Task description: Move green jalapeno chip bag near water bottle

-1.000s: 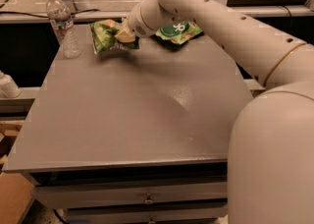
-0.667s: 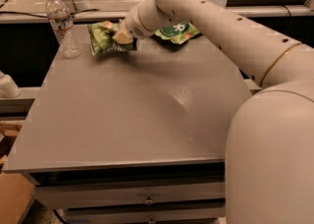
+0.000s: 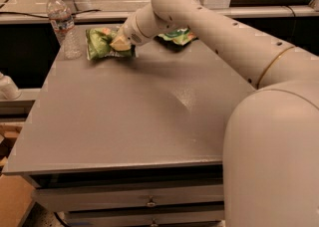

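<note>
The green jalapeno chip bag [image 3: 101,44] is a crinkled light-green bag at the far left of the grey table [image 3: 129,116], resting on or just above the top. My gripper [image 3: 119,43] is shut on the bag's right side. The water bottle [image 3: 62,24], clear with a white cap and a label band, stands upright at the table's far left corner, a short gap left of the bag. My arm reaches in from the right and hides the bag's right edge.
A smaller green bag with a dark round logo [image 3: 175,37] lies at the far edge, partly behind my arm. A white rail [image 3: 75,16] runs behind the table. Drawers [image 3: 149,202] sit under the front edge. A cardboard box [image 3: 15,206] is at the lower left.
My gripper has carried the chip bag a little further left, closing the gap to the water bottle. The bottle and the smaller bag have not moved.
</note>
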`<act>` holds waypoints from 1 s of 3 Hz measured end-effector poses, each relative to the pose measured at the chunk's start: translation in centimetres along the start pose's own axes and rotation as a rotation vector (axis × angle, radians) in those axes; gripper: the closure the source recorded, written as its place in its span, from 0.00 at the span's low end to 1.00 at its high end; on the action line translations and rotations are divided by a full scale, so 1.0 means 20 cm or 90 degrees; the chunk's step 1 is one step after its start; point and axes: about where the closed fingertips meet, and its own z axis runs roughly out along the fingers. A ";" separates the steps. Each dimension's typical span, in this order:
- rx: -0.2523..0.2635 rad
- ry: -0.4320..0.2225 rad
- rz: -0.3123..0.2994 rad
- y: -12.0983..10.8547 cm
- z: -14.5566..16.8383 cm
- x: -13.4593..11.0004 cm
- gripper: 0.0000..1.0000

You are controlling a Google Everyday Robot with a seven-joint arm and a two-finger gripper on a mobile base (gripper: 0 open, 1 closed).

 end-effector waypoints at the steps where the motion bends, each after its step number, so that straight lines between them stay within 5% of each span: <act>1: -0.010 0.004 0.012 0.03 0.04 0.01 0.82; 3: -0.016 0.003 0.016 0.04 0.05 0.01 0.35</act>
